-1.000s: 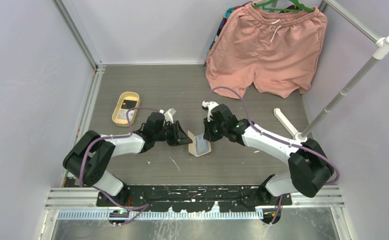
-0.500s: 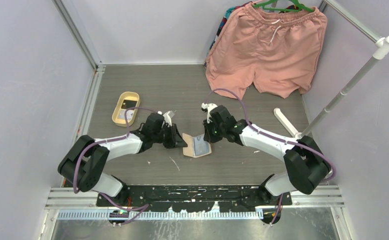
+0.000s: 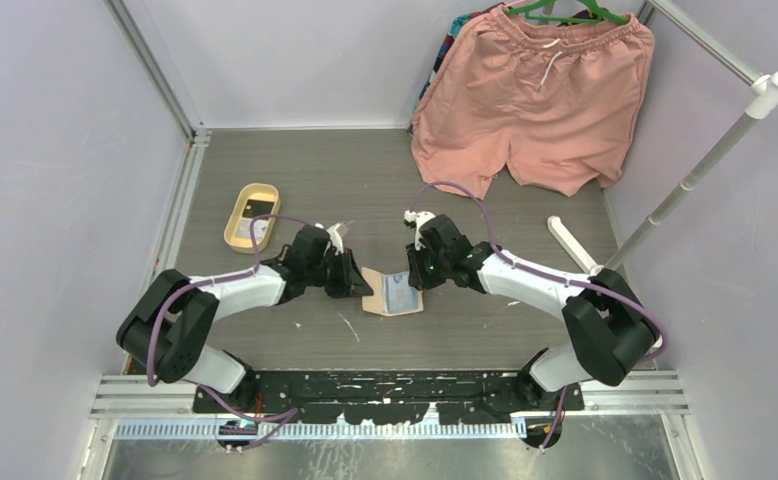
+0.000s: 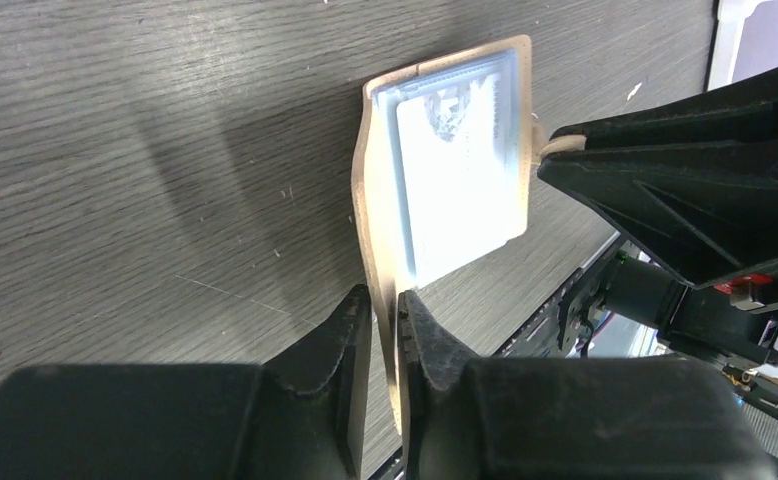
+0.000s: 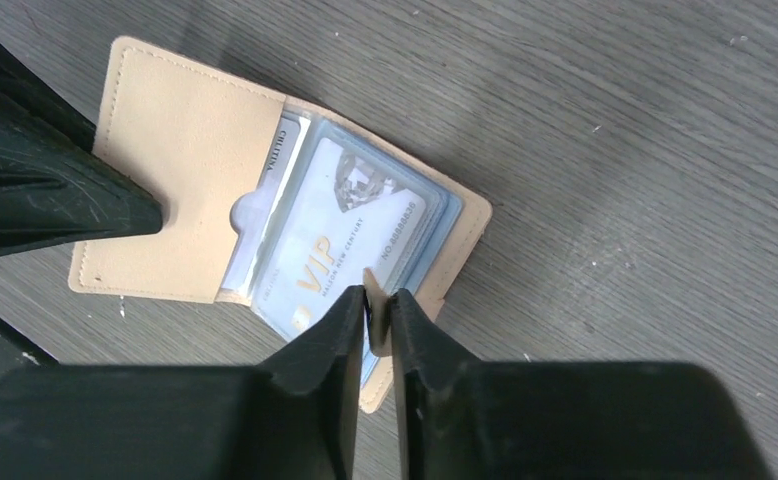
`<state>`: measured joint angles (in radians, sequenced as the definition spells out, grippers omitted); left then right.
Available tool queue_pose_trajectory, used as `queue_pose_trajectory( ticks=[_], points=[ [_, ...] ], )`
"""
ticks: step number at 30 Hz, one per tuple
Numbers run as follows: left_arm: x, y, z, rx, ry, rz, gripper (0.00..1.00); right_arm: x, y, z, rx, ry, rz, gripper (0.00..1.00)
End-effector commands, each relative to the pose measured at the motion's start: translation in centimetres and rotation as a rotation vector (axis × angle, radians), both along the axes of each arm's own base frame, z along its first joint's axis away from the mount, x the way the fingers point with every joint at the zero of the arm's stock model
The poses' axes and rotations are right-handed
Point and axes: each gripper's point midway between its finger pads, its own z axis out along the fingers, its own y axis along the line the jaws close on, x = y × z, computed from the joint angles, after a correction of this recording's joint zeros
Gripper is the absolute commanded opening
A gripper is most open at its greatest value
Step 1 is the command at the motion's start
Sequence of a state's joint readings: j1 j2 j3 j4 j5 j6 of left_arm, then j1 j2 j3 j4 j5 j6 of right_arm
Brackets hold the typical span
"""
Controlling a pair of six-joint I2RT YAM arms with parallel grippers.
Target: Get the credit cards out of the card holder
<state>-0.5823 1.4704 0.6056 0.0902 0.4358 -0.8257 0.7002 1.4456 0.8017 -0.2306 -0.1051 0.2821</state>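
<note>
The beige card holder (image 3: pixel 375 291) lies open on the table between both arms. My left gripper (image 4: pixel 386 303) is shut on the edge of its tan flap (image 4: pixel 373 215). A pale blue credit card (image 5: pixel 350 245) marked VIP sits in the clear sleeves. A white card (image 5: pixel 277 178) shows under the tan pocket (image 5: pixel 180 150). My right gripper (image 5: pixel 375 297) stands over the sleeve side. Its jaws are barely parted around the small snap tab (image 5: pixel 373 283), with a sliver of gap on one side. A dark card (image 3: pixel 258 208) lies in the cream tray (image 3: pixel 235 228).
Pink shorts (image 3: pixel 535 100) hang on a green hanger at the back right. A white pole (image 3: pixel 685 185) slants down to a white foot (image 3: pixel 570 243) right of my right arm. A metal rail (image 3: pixel 180 220) runs along the table's left edge.
The card holder has stayed in about the same spot, with its flap still raised. My right jaws have loosened around the snap tab. My left jaws have closed a little on the flap.
</note>
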Motion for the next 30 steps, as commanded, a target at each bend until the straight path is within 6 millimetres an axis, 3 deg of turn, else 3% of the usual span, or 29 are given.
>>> queue_pose_trajectory(
  ticks=[1, 5, 12, 20, 25, 30],
  points=[
    [0.7, -0.4, 0.9, -0.011, -0.037, -0.001, 0.20, 0.8, 0.5, 0.4, 0.026, -0.035, -0.016, 0.27],
    [0.6, -0.4, 1.0, -0.016, -0.040, -0.001, 0.33, 0.7, 0.5, 0.2, 0.025, -0.031, -0.016, 0.33],
    [0.6, -0.1, 0.8, -0.008, -0.036, 0.015, 0.34, 0.6, 0.4, 0.0, 0.023, -0.027, -0.018, 0.35],
    [0.8, 0.8, 1.1, 0.017, -0.067, 0.062, 0.19, 0.5, 0.4, -0.5, 0.018, -0.013, -0.016, 0.35],
    [0.6, 1.0, 0.9, 0.021, -0.067, 0.064, 0.01, 0.6, 0.4, -0.4, 0.016, -0.015, -0.020, 0.38],
    [0.4, 0.8, 0.8, -0.002, -0.068, 0.052, 0.00, 0.9, 0.1, 0.7, 0.015, -0.039, -0.039, 0.49]
  ],
)
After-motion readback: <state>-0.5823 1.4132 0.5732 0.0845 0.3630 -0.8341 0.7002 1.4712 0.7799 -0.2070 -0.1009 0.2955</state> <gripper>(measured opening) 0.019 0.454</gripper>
